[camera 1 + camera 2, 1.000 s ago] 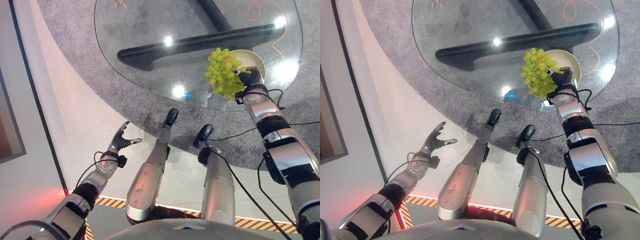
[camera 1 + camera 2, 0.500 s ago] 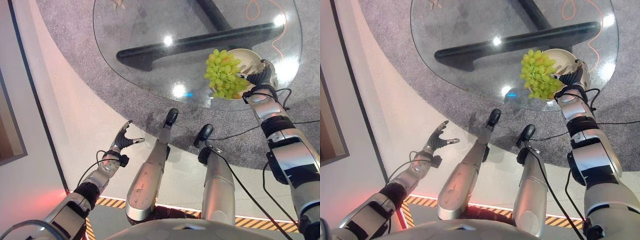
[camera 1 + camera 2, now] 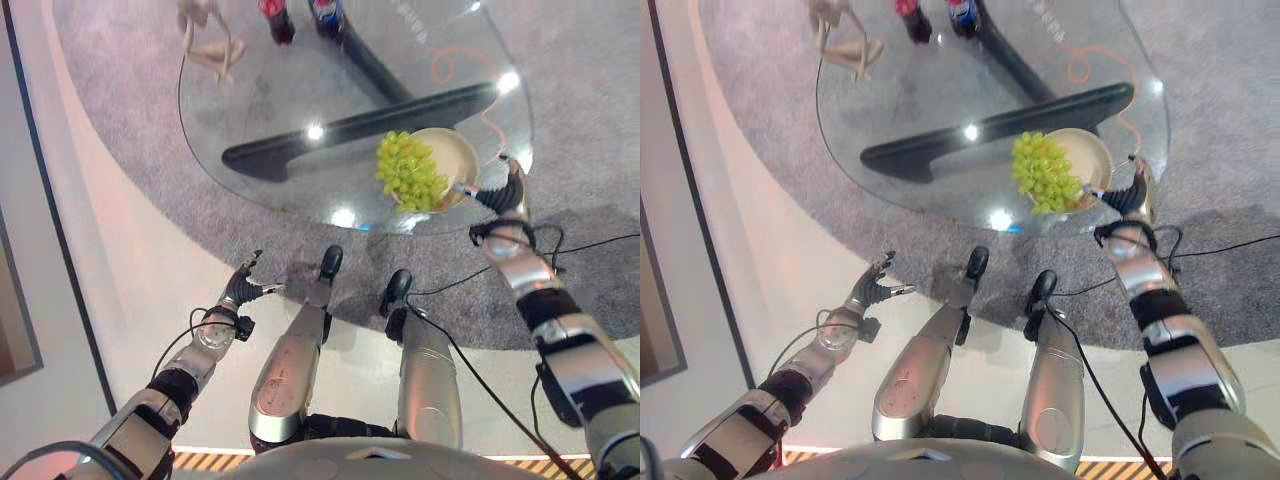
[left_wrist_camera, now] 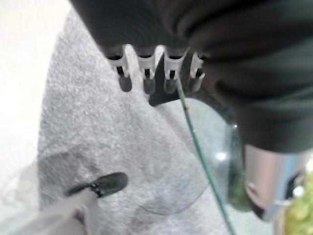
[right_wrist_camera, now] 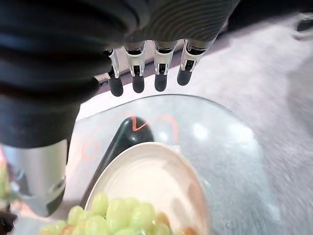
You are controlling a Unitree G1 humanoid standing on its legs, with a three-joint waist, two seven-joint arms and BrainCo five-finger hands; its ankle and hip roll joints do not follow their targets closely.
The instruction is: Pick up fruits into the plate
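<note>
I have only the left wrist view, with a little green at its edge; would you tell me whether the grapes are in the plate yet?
Observer: Yes, the bunch of green grapes lies in the cream plate on the glass table.
Operator: Thank you. Is the right hand holding them?
Observer: No. The right hand is beside the plate's near rim, and its own wrist view shows straight fingers with nothing in them.
Operator: Is there any other fruit to fetch?
Observer: I see none on the table; two bottles stand at its far edge.
</note>
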